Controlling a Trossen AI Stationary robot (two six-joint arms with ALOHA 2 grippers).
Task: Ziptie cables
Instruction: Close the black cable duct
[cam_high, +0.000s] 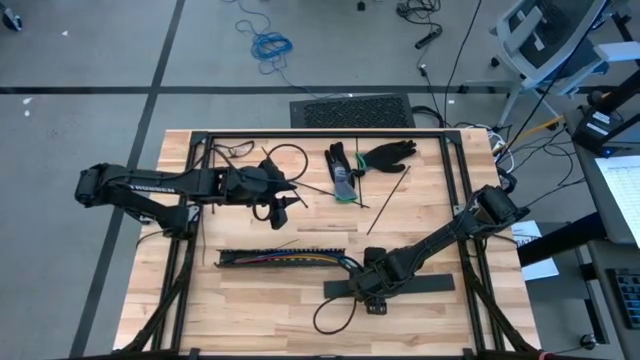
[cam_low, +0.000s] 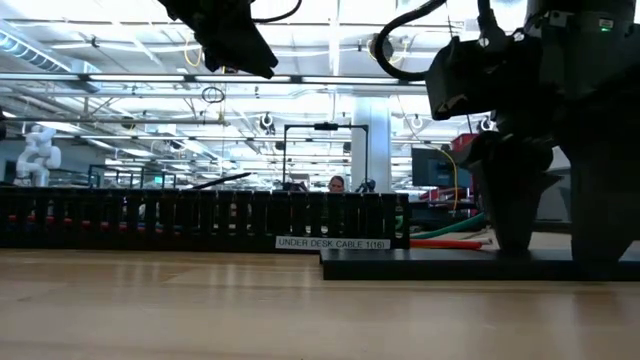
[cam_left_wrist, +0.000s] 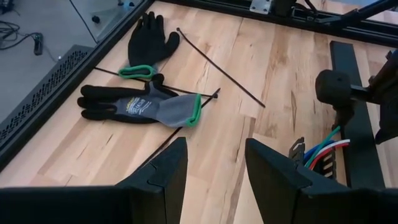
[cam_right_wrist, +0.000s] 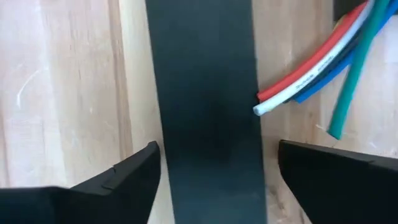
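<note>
The cables (cam_high: 300, 259) lie along a long black slotted rail (cam_high: 270, 258). Their red, white, blue and green ends (cam_right_wrist: 311, 68) stick out of the rail's right end. Dark thin zipties (cam_high: 386, 200) (cam_left_wrist: 221, 68) lie loose on the wood further back. My right gripper (cam_right_wrist: 217, 155) points down, open, near the table's front (cam_high: 372, 292). Its fingers stand on either side of a flat black strip (cam_right_wrist: 205, 87) beside the cable ends, and I see no touch. My left gripper (cam_left_wrist: 214, 152) hangs open above the table's left half (cam_high: 290, 198), with nothing between its fingers.
Two dark gloves with green cuffs (cam_left_wrist: 134, 102) (cam_high: 385, 153) lie at the back middle among the zipties. A black frame (cam_high: 320, 133) rims the table. A black cable loop (cam_high: 335, 315) hangs from my right gripper. Bare wood shows at the front left (cam_high: 240, 310).
</note>
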